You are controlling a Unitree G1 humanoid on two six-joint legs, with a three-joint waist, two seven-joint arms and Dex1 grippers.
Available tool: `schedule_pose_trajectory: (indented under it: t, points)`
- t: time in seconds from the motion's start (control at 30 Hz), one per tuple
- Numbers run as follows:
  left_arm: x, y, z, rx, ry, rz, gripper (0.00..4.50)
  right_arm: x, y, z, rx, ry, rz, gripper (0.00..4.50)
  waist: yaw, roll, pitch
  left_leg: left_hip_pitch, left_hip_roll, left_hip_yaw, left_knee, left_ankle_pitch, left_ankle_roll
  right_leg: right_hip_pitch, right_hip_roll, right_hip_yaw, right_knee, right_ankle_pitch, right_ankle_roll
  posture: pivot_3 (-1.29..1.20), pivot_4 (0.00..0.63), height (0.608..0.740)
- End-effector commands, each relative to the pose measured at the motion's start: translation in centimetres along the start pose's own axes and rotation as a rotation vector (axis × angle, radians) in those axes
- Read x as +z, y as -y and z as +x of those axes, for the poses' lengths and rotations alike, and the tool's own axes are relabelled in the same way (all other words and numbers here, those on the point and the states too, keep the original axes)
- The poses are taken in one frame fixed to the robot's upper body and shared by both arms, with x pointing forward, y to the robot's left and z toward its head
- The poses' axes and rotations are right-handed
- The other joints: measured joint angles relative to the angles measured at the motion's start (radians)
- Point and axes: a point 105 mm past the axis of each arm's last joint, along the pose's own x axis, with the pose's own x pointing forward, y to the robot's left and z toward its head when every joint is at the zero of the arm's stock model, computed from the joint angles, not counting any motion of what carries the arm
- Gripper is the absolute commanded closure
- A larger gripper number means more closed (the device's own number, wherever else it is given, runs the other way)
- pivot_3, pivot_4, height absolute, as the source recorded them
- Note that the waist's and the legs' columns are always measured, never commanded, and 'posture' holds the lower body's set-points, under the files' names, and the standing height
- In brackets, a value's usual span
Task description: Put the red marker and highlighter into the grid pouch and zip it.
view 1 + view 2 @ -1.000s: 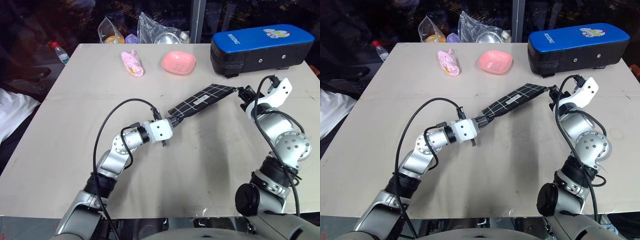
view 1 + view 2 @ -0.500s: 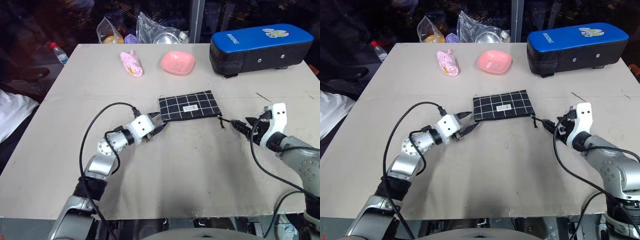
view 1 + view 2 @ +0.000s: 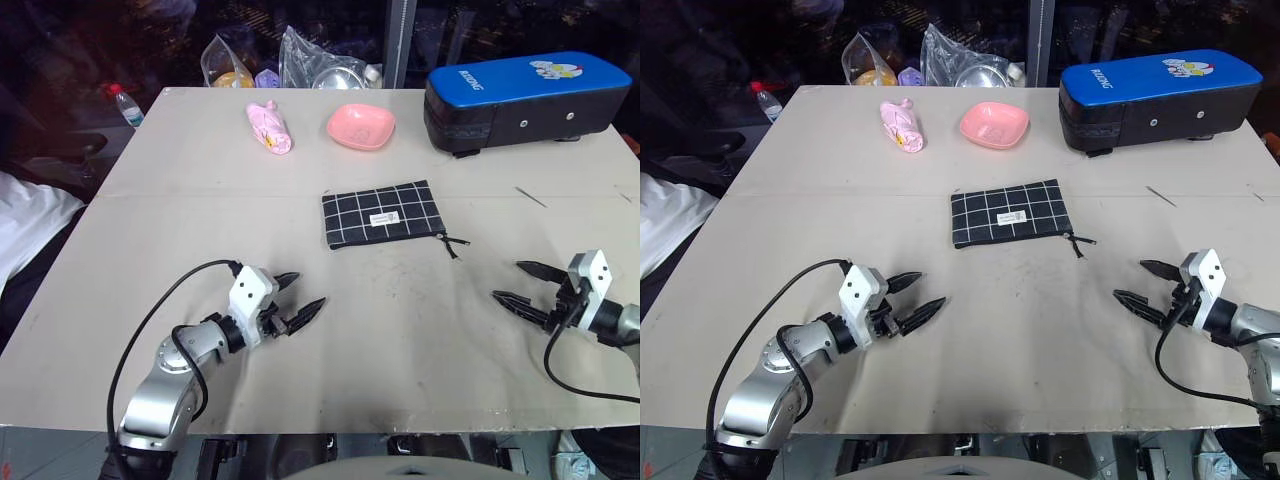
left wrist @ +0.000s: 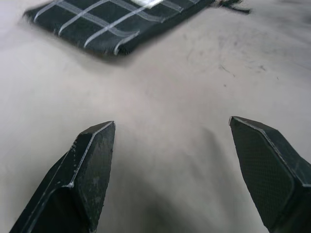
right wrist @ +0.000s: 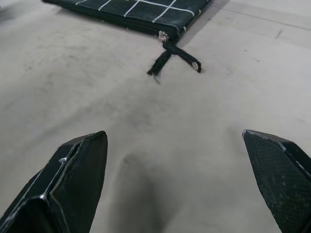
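Observation:
The grid pouch point(image 3: 382, 213) lies flat at the middle of the table, white label up, with its dark zipper pull point(image 3: 452, 245) trailing from the right corner. The pouch point(image 4: 112, 24) also shows just beyond the left fingers, and its pull point(image 5: 172, 53) lies on the table ahead of the right fingers. My left gripper point(image 3: 308, 288) is open and empty near the table's front, short of the pouch. My right gripper point(image 3: 508, 281) is open and empty at the front right, apart from the pull. The red marker and the highlighter are out of view.
A big blue-topped black case point(image 3: 525, 95) stands at the back right. A pink bowl point(image 3: 360, 125) and a pink wrapped item point(image 3: 268, 127) sit behind the pouch. Plastic bags point(image 3: 300, 62) and a bottle point(image 3: 122, 102) crowd the far left edge.
Both grippers let go of the pouch, opened wide and drew back toward the table's front. The pouch went from hanging stretched between them to lying flat.

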Motion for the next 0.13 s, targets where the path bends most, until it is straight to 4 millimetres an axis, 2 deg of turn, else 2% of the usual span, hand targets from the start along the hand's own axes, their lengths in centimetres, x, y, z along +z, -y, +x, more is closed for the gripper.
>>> schedule_pose_trajectory:
  t: [0.03,0.13]
  points:
    - [0.86,0.21,-0.18,0.018,0.021,0.028,0.71,0.62,0.34,-0.39,0.035,0.028,-0.069,0.00,0.000,0.000,0.000,0.000,0.000,0.000,0.000,0.000,0.000,0.000,0.000,0.000,0.000,0.000,0.000,0.00,0.150,0.737]
    - [1.02,0.32,-0.42,0.016,0.017,0.037,0.71,0.97,0.37,0.01,0.046,0.061,-0.068,0.00,0.000,0.000,0.000,0.000,0.000,0.000,0.000,0.000,0.000,0.000,0.000,0.001,0.000,0.000,0.000,0.00,0.150,0.737]
